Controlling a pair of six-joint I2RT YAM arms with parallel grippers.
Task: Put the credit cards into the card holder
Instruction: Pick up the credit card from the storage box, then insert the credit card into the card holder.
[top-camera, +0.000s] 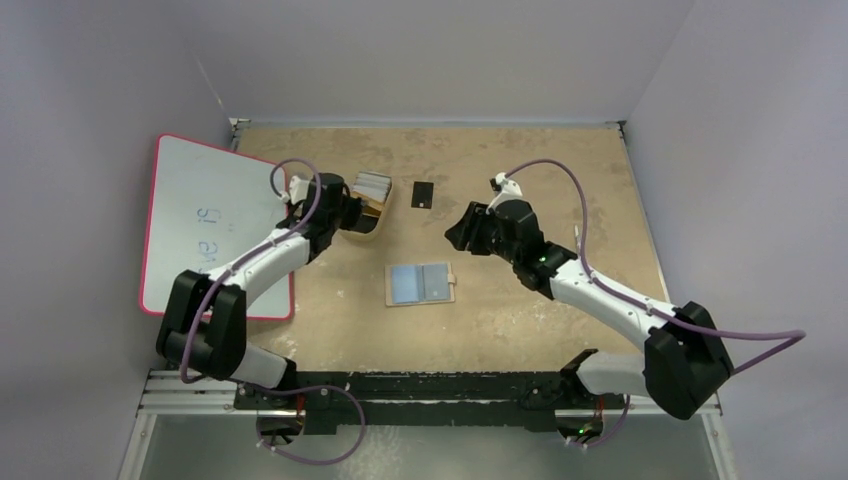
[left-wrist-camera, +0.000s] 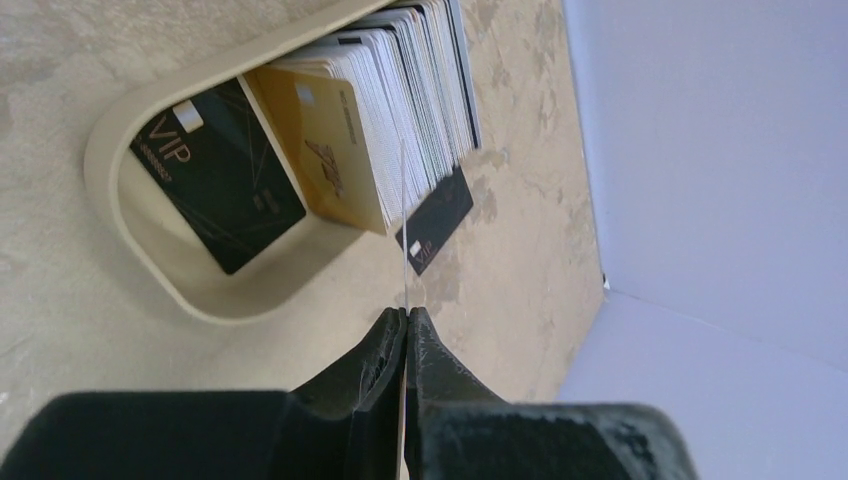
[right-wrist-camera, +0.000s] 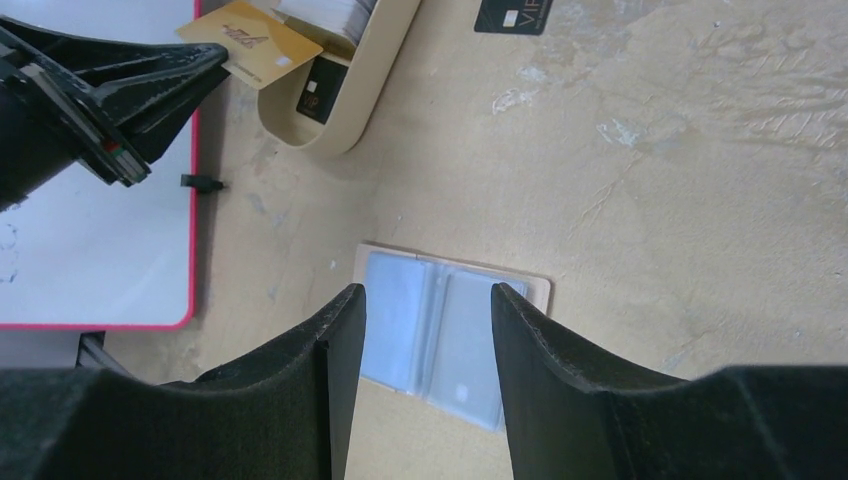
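Progress stands at the first pick. The left gripper (left-wrist-camera: 405, 318) is clamped on one credit card (left-wrist-camera: 403, 230), seen edge-on, at the cream tray (left-wrist-camera: 150, 260) near the far left corner of the table (top-camera: 560, 170). The tray holds a pale card stack (left-wrist-camera: 420, 90), a gold card (left-wrist-camera: 320, 150) and a black VIP card (left-wrist-camera: 215, 190). A loose black card (top-camera: 423, 194) lies flat just to the right of the tray.

The card holder (top-camera: 420, 284) lies open at mid-table, nearer the near edge. Whether its blue-grey pockets hold any card cannot be told. The right gripper (right-wrist-camera: 428, 295) hangs above it with jaws apart and holds nothing. Judged from this, nearly all the transfers are left to do.

The surface is worn tan board with pale scuffs. A pink-framed whiteboard (top-camera: 200, 220) overlaps its left edge. Plain lilac walls enclose three sides.
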